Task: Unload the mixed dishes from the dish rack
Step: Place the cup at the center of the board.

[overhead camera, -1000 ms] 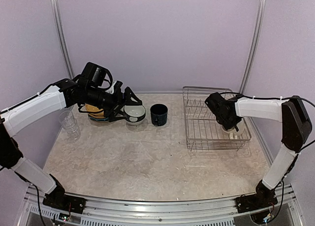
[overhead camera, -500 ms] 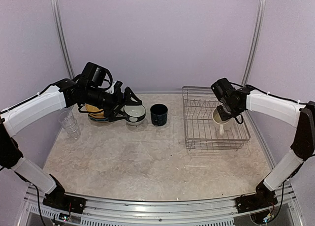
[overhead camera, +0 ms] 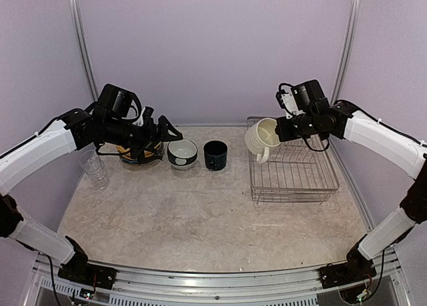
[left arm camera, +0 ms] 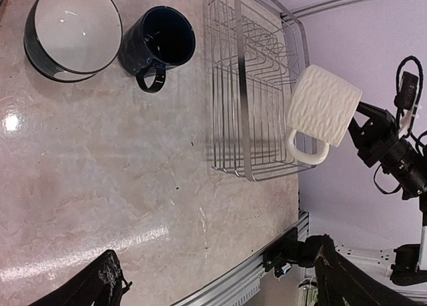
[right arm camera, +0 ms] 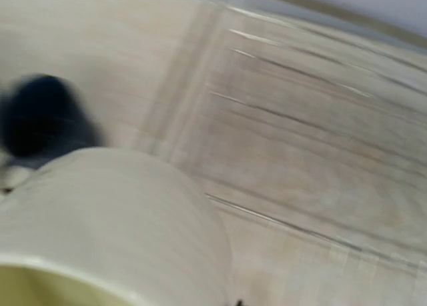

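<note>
**Spotter:** Since a second ago, your right gripper (overhead camera: 283, 129) has lifted the cream ribbed ceramic mug (overhead camera: 261, 138) out of the rectangular silver wire dish rack (overhead camera: 293, 199). The mug now hangs in the air over the rack's left wall, tipped on its side with the handle down. Your left gripper (overhead camera: 157, 136) has stayed near the dark teal bowl with the white inside (overhead camera: 181, 153) and hovers with its jaws wide.

**Operator:** How's the hold?

**Spotter:** Your right gripper is clamped on the mug's right-hand end, though the exact contact is hidden. I'd judge glazed ceramic to be stiff, slick, fairly weighty and chippable, so a narrow pinch may let it swing.

**Operator:** Where does it go?

**Spotter:** Probably on the marbled worktop (overhead camera: 200, 213) near the navy mug (overhead camera: 215, 155). You'll need to turn it upright first and lower it slowly.
</note>
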You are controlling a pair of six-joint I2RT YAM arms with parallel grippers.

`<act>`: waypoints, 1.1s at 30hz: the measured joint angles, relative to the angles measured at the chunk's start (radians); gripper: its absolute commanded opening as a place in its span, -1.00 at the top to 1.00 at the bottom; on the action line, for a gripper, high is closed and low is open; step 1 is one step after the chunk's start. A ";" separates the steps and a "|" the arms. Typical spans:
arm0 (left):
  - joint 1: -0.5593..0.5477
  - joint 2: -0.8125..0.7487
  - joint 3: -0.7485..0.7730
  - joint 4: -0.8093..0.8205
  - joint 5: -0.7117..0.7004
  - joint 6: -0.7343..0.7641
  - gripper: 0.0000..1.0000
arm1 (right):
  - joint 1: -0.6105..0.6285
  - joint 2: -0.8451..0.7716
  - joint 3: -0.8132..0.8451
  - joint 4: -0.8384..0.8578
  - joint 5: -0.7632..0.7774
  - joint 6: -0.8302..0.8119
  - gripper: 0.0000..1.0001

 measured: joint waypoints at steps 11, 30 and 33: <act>0.000 -0.158 -0.062 -0.011 -0.165 -0.019 -0.92 | 0.206 0.167 0.136 0.087 -0.140 0.026 1.00; 0.000 -0.251 -0.113 -0.012 -0.254 -0.034 -0.92 | 0.360 0.592 0.386 -0.064 0.067 0.135 1.00; 0.000 -0.251 -0.113 -0.013 -0.254 -0.034 -0.92 | 0.361 0.623 0.397 -0.084 0.087 0.175 0.98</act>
